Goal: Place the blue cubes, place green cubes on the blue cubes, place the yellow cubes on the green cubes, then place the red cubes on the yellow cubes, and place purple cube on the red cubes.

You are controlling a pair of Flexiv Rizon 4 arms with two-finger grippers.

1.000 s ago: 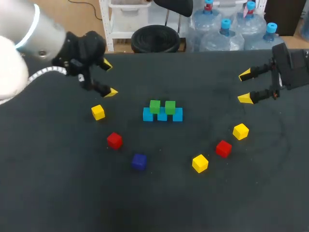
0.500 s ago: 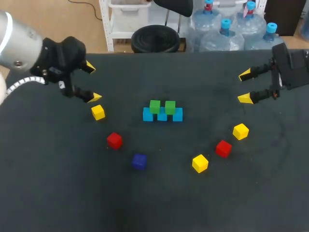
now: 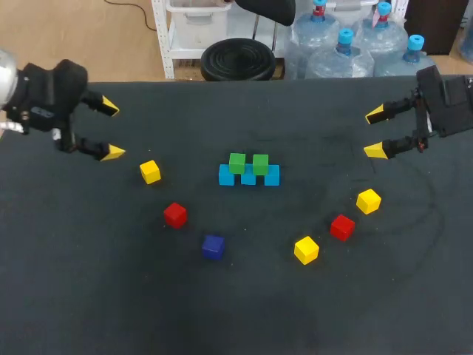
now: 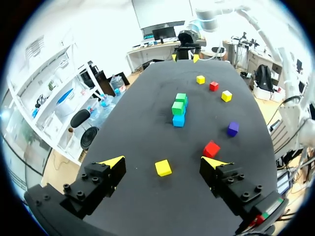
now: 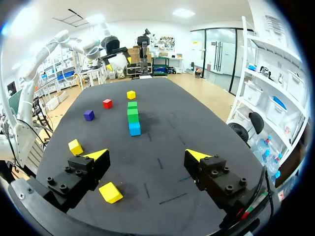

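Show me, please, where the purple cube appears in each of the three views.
Head view: the purple cube sits in front of the blue-and-green stack, beside a red cube.
Left wrist view: it lies just beyond the red cube, to one side of the stack.
Right wrist view: it lies beside the stack, nearer than the red cube.
Shared landmark: the blue-and-green stack.
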